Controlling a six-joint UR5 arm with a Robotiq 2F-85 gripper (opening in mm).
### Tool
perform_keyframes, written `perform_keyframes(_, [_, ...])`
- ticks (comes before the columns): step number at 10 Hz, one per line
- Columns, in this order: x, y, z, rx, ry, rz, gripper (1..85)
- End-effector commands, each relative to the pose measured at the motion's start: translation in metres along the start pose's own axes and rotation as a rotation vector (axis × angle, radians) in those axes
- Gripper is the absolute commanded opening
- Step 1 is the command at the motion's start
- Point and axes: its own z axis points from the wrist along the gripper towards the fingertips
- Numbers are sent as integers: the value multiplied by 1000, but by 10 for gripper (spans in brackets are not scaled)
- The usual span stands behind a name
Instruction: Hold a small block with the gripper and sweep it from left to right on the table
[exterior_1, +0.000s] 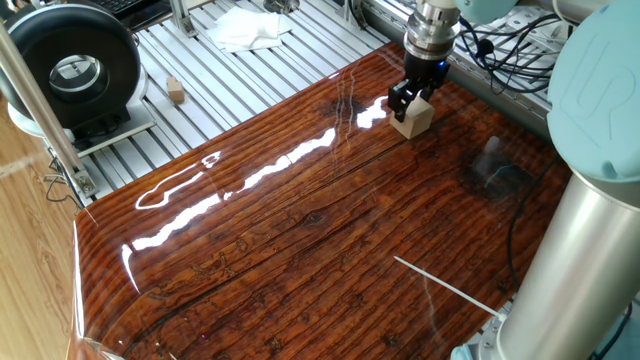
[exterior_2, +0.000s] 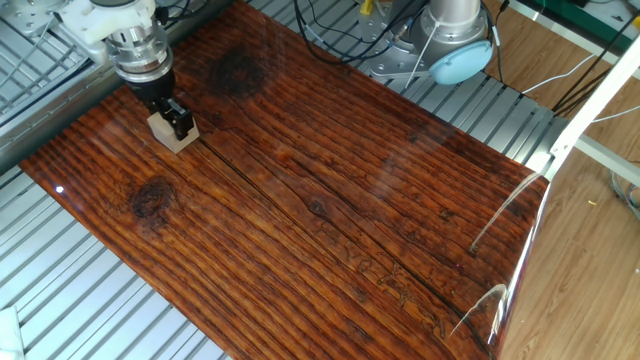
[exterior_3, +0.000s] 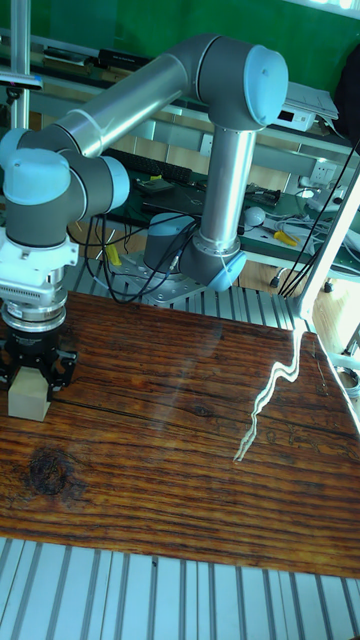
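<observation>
Gripper (exterior_1: 411, 98) pinches the block (exterior_1: 414, 117), block resting on the table (exterior_1: 300, 230) near its edge. Legible label: "UR" on the arm's blue joint cap.

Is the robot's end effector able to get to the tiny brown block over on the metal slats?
Probably yes. The end effector is shut on the small block now, but nothing stands between it and the tiny brown block; only bare table and slats lie that way.
</observation>
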Motion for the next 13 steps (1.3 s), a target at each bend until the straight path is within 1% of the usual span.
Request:
perform_keyframes(1, [-1, 4, 2, -9, -8, 10, 10])
perform_keyframes(3, [-1, 4, 2, -8, -8, 10, 10])
perform_keyframes(5, [0, 4, -1, -12, -5, 10, 10])
perform_keyframes(10, [-1, 7, 3, -11, -11, 13, 10])
perform_keyframes(13, [0, 7, 1, -12, -8, 13, 10])
